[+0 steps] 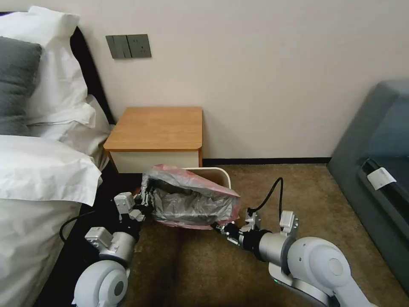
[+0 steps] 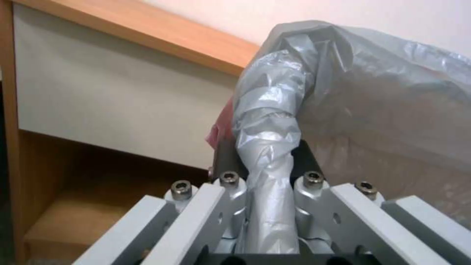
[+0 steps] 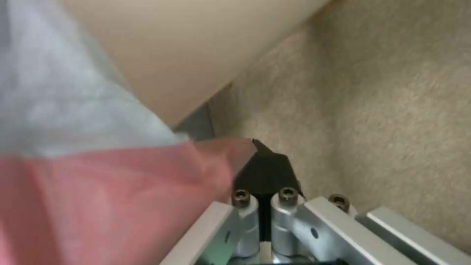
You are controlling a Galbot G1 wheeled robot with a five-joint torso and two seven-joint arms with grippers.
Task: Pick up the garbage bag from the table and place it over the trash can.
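Note:
The garbage bag (image 1: pixel 189 198), crinkled grey with a pinkish-red rim, is spread over the beige trash can (image 1: pixel 221 174) on the carpet in front of the table (image 1: pixel 157 128). My left gripper (image 1: pixel 145 199) is shut on the bag's left side; the left wrist view shows a twisted grey strand of the garbage bag (image 2: pixel 267 147) running between its fingers (image 2: pixel 230 184). At the bag's near right corner my right gripper (image 1: pixel 221 228) is shut on the pink rim; the right wrist view shows the garbage bag (image 3: pixel 98 191) beside the trash can's (image 3: pixel 186 51) wall.
A bed (image 1: pixel 38 170) with white bedding and pillows stands close on the left. A grey sofa (image 1: pixel 375 170) is on the right. The wall with a switch panel (image 1: pixel 128 46) is behind the table. Brown carpet (image 1: pixel 289 183) lies open to the right of the can.

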